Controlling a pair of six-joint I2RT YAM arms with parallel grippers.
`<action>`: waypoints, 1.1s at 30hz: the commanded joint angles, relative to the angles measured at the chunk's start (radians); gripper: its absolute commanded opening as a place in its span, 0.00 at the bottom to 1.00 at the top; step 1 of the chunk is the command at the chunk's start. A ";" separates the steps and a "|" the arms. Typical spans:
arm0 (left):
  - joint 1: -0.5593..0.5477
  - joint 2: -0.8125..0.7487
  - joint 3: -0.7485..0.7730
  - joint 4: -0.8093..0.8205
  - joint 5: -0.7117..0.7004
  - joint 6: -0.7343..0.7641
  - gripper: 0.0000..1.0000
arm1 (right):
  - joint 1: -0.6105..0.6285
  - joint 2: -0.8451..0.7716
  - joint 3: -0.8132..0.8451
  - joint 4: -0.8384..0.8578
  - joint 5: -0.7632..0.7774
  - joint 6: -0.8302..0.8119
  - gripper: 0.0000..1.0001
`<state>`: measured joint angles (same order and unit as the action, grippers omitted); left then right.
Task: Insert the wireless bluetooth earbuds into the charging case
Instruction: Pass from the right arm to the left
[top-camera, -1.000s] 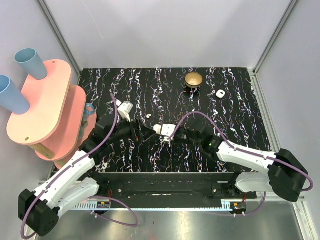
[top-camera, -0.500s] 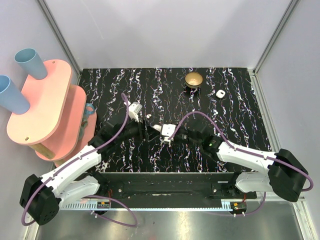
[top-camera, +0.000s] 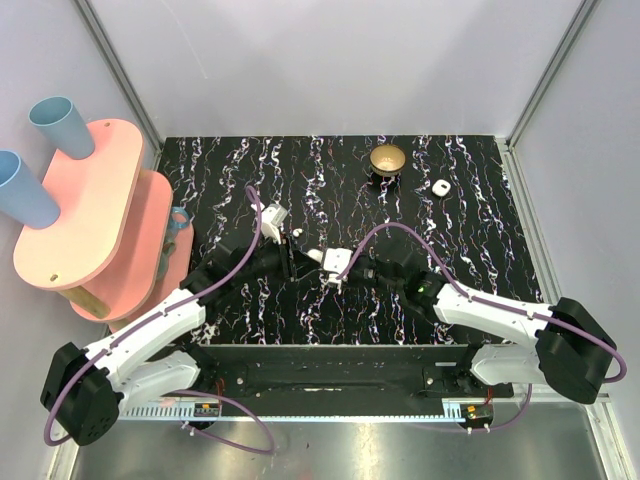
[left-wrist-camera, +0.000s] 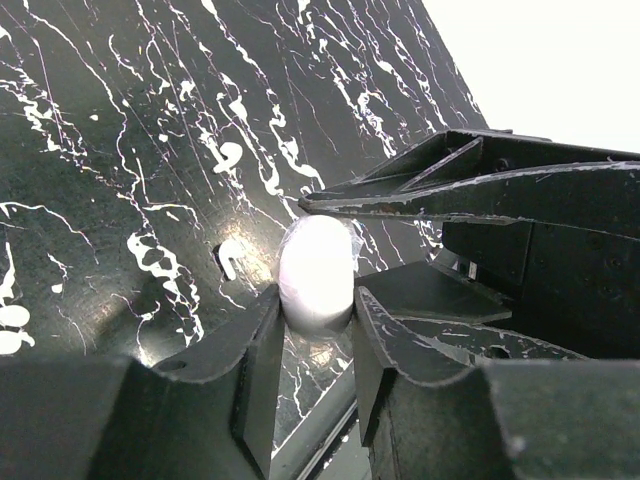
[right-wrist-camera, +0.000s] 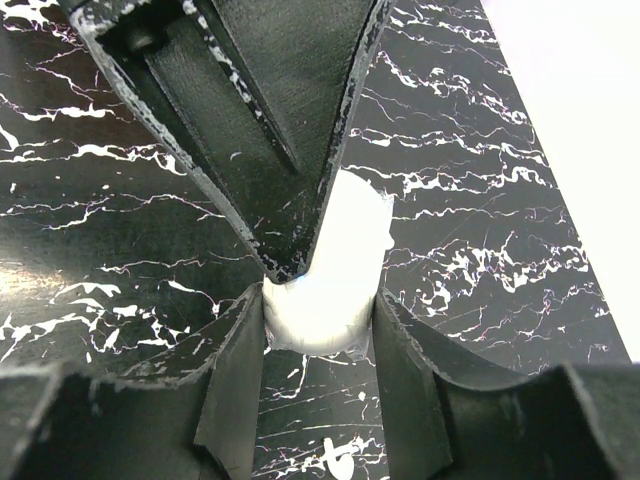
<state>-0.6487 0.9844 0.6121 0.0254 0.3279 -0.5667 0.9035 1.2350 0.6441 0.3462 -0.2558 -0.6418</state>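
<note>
Pinching the charging case (left-wrist-camera: 316, 265) (white, rounded): left pincer (left-wrist-camera: 315, 298) and right pincer (right-wrist-camera: 320, 300)

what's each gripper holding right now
left gripper: closed on the charging case
right gripper: closed on the same charging case, from the opposite side

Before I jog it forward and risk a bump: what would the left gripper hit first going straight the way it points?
The fingers of the right gripper: they sit directly ahead, just behind the small white piece that the left gripper clamps, and seem to touch it too. Hardly any free travel.
</note>
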 joint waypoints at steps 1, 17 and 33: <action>-0.008 0.003 0.040 0.067 -0.023 0.008 0.26 | 0.011 -0.017 -0.001 0.056 -0.043 0.004 0.02; -0.014 0.011 0.041 0.065 -0.026 0.018 0.24 | 0.011 -0.035 -0.021 0.082 -0.053 -0.001 0.04; -0.017 0.020 0.049 0.061 -0.024 0.011 0.38 | 0.012 -0.032 -0.031 0.094 -0.033 0.001 0.03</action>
<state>-0.6601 1.0039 0.6167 0.0269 0.3202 -0.5655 0.9054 1.2293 0.6147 0.3779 -0.2787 -0.6415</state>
